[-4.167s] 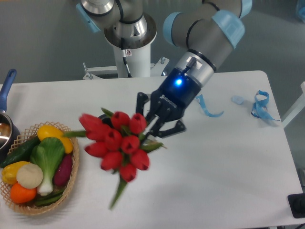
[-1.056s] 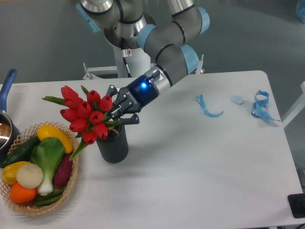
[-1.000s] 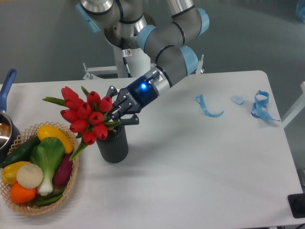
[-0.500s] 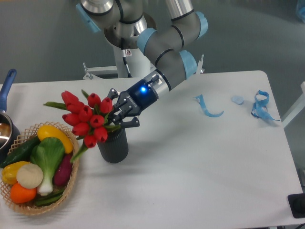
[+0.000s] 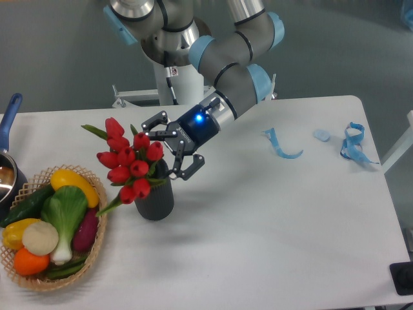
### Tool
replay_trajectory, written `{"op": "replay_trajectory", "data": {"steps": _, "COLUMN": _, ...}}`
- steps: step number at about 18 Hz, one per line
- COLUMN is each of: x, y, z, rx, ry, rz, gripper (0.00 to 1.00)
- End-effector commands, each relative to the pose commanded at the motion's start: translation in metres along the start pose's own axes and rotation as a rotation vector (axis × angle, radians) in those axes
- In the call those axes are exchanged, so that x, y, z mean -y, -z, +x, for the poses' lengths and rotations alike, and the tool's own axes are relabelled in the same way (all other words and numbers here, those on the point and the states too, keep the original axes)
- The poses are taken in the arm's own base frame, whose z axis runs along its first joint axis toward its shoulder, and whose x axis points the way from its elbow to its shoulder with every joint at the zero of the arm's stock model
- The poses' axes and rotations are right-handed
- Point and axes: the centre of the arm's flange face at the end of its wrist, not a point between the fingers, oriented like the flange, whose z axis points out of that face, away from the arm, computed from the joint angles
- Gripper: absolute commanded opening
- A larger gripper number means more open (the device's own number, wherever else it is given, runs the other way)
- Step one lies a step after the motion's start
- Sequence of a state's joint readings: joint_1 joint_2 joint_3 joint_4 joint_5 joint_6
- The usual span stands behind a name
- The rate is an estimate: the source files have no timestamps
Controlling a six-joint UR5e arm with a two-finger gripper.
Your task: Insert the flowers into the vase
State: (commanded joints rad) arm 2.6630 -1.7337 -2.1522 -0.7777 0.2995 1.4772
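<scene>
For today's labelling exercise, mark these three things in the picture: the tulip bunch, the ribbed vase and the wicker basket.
tulip bunch (image 5: 132, 166), fixed camera view, on a red bud mid-bunch.
ribbed vase (image 5: 155, 203), fixed camera view, on its dark grey side wall.
wicker basket (image 5: 98, 237), fixed camera view, on its woven right rim.

Red tulip buds with green leaves and stems make up the flowers (image 5: 131, 166). The vase (image 5: 155, 201) is dark grey with fine vertical ribs. The pincer (image 5: 173, 147) is black, on a black wrist lit by a small bright blue light; the arm (image 5: 229, 68) is grey with pale blue joint caps. The tabletop (image 5: 277, 226) is plain white against a grey backdrop. A tan woven wicker basket (image 5: 97, 248) holds yellow, green, orange, cream and purple vegetables (image 5: 55, 219). A pot (image 5: 8, 161) at the left edge has a blue handle. Light blue ribbon scraps (image 5: 352, 145) lie at the right.
</scene>
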Motion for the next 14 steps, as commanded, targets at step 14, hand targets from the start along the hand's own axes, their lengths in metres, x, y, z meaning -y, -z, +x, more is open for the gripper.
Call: {"op": "replay_trajectory", "data": {"steps": 14, "x": 0.056, "y": 0.107, "z": -0.040, "rx": 0.308, "ry": -0.164, "rz": -0.557, "gripper": 1.00}}
